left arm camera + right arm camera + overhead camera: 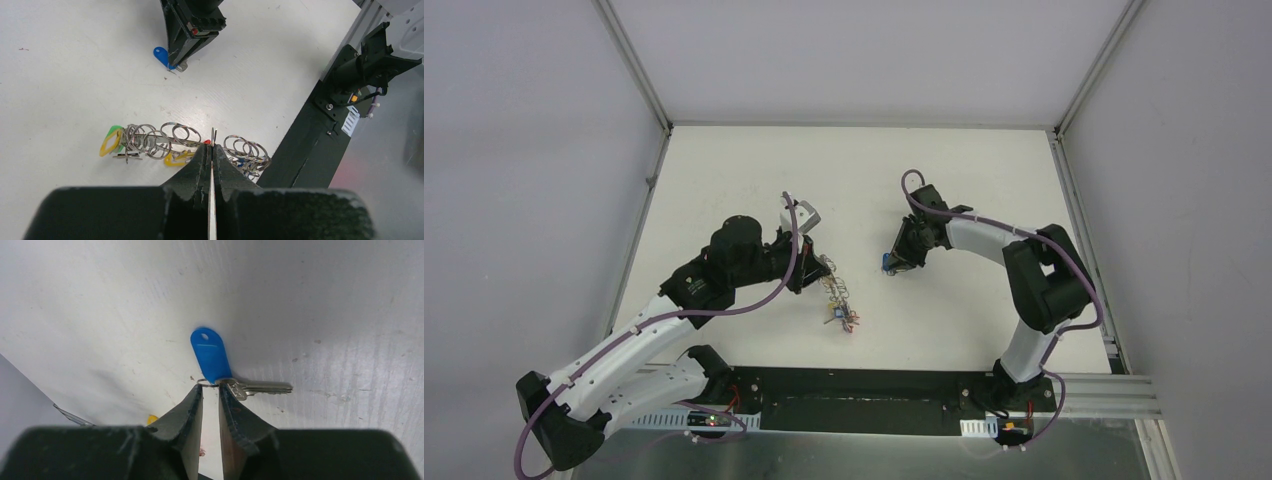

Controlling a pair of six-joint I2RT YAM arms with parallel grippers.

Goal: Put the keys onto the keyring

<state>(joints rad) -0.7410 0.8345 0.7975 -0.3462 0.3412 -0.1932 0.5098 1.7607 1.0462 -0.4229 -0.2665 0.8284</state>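
Observation:
The keyring (165, 140) is a chain of silver split rings hanging from my left gripper above the white table, strung with yellow (107, 145), green and red tags. My left gripper (212, 146) is shut on one ring of it, which stands edge-on between the tips. In the top view that gripper (817, 268) is at the chain's upper end (837, 298). A loose key (260, 387) with a blue tag (210, 355) lies flat to the right. My right gripper (210, 386) is part open at that key's small ring, with a narrow gap left between its fingertips. The left wrist view also has this gripper (177, 62) and blue tag (161, 55).
The black base rail (310, 130) runs along the table's near edge, close to the chain's right end. Grey enclosure walls (534, 150) stand on three sides. The right arm's base (1024, 385) sits at the near right.

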